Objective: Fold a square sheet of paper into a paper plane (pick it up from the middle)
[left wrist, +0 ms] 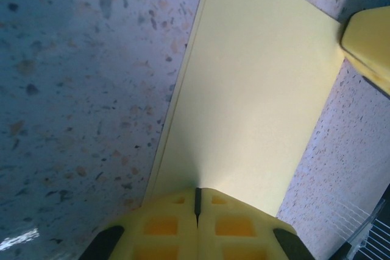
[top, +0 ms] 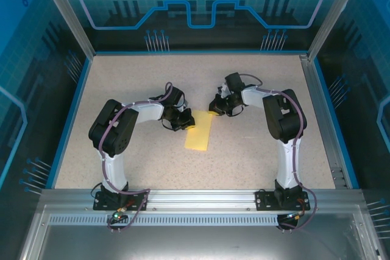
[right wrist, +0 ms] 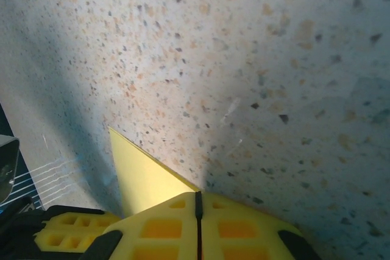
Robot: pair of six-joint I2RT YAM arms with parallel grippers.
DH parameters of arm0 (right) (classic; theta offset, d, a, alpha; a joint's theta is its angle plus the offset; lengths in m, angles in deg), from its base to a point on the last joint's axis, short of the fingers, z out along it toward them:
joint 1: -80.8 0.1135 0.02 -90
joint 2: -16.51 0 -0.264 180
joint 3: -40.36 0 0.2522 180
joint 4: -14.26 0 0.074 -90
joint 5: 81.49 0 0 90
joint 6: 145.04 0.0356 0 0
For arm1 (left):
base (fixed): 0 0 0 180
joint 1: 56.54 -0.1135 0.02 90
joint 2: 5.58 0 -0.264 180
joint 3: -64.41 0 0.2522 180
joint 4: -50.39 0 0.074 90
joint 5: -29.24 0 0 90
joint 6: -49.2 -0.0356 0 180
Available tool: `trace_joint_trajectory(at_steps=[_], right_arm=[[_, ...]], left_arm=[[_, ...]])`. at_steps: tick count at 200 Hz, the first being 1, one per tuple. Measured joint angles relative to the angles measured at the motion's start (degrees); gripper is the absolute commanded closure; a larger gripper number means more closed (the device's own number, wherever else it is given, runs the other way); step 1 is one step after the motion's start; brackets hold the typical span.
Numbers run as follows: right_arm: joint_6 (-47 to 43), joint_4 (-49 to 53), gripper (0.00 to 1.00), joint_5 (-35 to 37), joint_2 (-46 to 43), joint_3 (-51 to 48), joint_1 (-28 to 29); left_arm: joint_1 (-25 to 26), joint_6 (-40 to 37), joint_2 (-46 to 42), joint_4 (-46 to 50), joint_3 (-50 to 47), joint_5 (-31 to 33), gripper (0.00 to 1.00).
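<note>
Yellow sheet: the square sheet of paper (top: 198,132) lies flat at the centre of the top view as a long narrow strip, slanting from upper right to lower left.
Layers: the left wrist view shows a second edge along the strip's left side, so it looks doubled over.
Done: by that sign, probably the first lengthwise fold.
Remaining: nose corners, wing folds and every later crease; no plane shape yet.
Left gripper (top: 186,122): jaws together, tips on the strip's upper left edge, seemingly pressing rather than pinching.
Right gripper (top: 214,111): jaws together, tips at the strip's upper right corner.
Surface: speckled beige table (top: 274,83), matte and level.
Room: blue printed panels (top: 36,89) and aluminium frame rails (top: 201,198) box the table in.
</note>
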Motion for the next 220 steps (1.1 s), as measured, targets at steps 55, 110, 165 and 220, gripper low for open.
trace_joint_trajectory(at_steps=[55, 110, 165, 220], right_arm=[[-0.5, 0.7, 0.93, 0.1, 0.7, 1.8, -0.1], [-0.3, 0.3, 0.93, -0.5, 1.8, 1.5, -0.5], [-0.3, 0.9, 0.92, 0.0, -5.4, -3.1, 0.0], [1.5, -3.7, 0.92, 0.3, -9.8, -12.3, 4.6]], left_arm=[[0.0, 0.0, 0.0, 0.0, 0.0, 0.0, 1.00], [0.0, 0.0, 0.0, 0.0, 0.0, 0.0, 1.00], [0.0, 0.0, 0.0, 0.0, 0.0, 0.0, 1.00], [0.0, 0.0, 0.0, 0.2, 0.1, 0.0, 1.00]])
